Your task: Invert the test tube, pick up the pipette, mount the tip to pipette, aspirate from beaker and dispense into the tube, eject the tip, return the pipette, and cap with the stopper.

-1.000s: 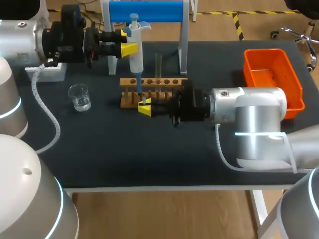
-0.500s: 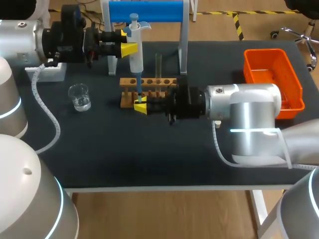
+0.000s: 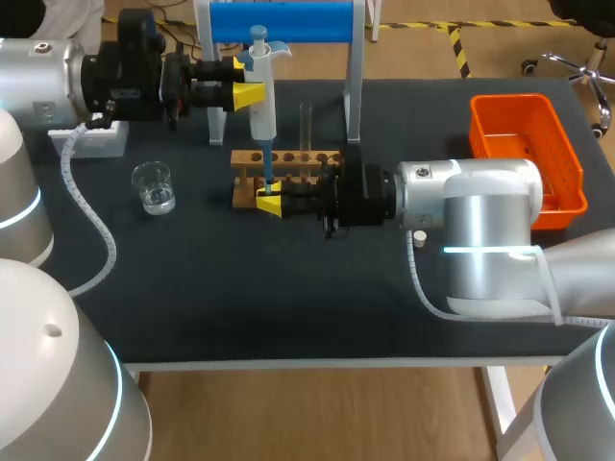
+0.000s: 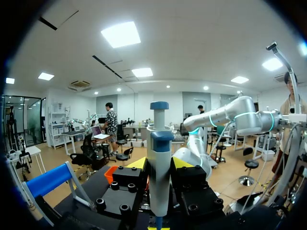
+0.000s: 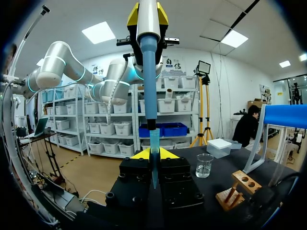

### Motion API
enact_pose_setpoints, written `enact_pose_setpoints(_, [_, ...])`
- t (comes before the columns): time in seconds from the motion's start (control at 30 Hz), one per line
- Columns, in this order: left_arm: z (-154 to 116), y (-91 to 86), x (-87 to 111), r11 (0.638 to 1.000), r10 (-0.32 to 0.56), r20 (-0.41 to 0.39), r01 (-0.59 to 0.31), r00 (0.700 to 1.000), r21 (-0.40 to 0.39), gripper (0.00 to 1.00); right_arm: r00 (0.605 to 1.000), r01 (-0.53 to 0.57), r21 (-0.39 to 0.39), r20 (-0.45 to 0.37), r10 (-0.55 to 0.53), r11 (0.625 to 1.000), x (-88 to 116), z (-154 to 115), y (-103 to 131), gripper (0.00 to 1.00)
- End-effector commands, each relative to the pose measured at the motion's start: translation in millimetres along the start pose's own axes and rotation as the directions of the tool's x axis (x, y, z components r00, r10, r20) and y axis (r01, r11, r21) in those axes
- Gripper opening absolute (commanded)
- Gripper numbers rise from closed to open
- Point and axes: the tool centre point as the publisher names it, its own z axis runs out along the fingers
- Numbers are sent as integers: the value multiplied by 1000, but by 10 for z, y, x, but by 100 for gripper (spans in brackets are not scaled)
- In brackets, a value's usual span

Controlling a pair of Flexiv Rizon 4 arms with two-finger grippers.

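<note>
My left gripper (image 3: 248, 93) is shut on the white-and-blue pipette (image 3: 260, 96), holding it upright above the wooden rack (image 3: 293, 157). In the left wrist view the pipette (image 4: 159, 158) stands between the fingers of that gripper (image 4: 159, 165). My right gripper (image 3: 269, 204) sits in front of the rack, shut on a clear bluish pipette tip (image 5: 153, 158). In the right wrist view the pipette's blue shaft (image 5: 148, 81) comes down so that its end meets the tip's mouth, just above the right gripper (image 5: 153, 154). A test tube (image 3: 306, 123) stands upright in the rack. The glass beaker (image 3: 154, 185) is at the left.
An orange bin (image 3: 569, 173) stands at the right edge. A white tip box (image 3: 94, 140) lies at the back left under my left arm. The blue-topped stand (image 3: 283, 24) rises behind the rack. A small white stopper (image 3: 420, 235) lies beside my right arm.
My right gripper has moved left along the rack's front with the tip, ending under the pipette's shaft. The left arm and pipette have stayed still.
</note>
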Motion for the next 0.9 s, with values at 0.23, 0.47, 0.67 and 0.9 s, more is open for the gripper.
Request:
enact_pose_setpoints(0.23, [-1, 5, 6, 1000, 1, 2, -1, 1000, 2, 0, 1000, 10, -4, 3, -10, 1000, 34, -7, 53, 0])
enact_pose_setpoints(0.47, [-1, 5, 6, 1000, 1, 2, -1, 1000, 2, 0, 1000, 10, 2, 3, -10, 1000, 32, -14, 10, 0])
enact_pose_setpoints(0.67, [-1, 5, 6, 1000, 1, 2, -1, 1000, 2, 0, 1000, 9, 5, 4, -9, 1000, 31, -18, -2, 0])
enact_pose_setpoints(0.9, [-1, 5, 6, 1000, 1, 2, -1, 1000, 2, 0, 1000, 6, 8, 6, -6, 1000, 30, -28, -17, 0])
